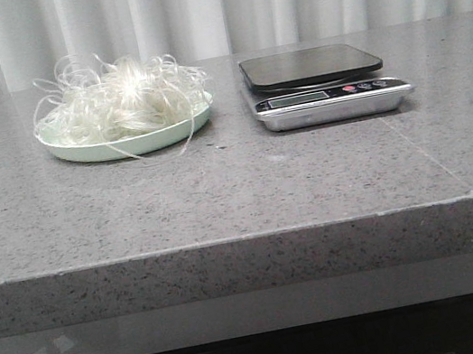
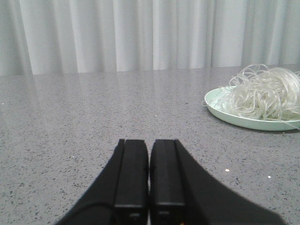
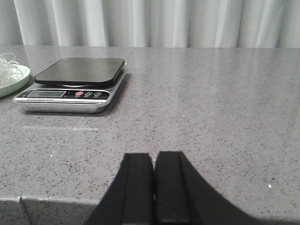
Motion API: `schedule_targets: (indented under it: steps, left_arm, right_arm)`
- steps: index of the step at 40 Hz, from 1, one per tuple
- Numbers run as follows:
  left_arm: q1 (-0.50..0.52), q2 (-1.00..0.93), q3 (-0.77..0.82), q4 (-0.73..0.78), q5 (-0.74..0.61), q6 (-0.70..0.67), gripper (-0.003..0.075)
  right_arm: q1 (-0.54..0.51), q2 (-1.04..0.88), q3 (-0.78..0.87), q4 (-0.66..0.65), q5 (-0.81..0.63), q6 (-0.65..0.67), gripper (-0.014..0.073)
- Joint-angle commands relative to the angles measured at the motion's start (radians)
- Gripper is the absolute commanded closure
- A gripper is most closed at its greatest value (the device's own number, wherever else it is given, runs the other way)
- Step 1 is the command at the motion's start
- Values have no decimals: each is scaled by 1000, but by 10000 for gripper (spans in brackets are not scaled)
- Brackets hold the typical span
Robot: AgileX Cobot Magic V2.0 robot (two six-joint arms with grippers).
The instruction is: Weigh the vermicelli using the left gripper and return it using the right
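Speckled grey stone table [image 1: 223,207], polished; scale [image 1: 328,87] shiny metal, glossy black platform; vermicelli [image 1: 121,96] translucent.

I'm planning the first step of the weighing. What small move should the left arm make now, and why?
Probably open the left pincer and swing it toward the vermicelli. Its fingers are pressed together and empty, low over bare counter, while the noodles sit untouched on the green plate and the scale platform holds nothing.
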Motion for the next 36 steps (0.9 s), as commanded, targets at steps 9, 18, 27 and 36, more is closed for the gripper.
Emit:
schedule_targets:
  steps: [9,18,27,36]
  left_arm:
    - [-1,-25,37,-10,-83,-7,565]
    - [-1,-25,37,-10,-83,-7,565]
    - [-1,-25,37,-10,-83,-7,565]
    - [-1,-25,21,-10,-124,-7,565]
  right_arm:
    - [-4,-15,-2,-12,-84,0,442]
    - [-4,-15,-2,-12,-84,0,442]
    - [-4,-15,-2,-12,-87,0,442]
    - [-4,-15,-42,13,-127,1,442]
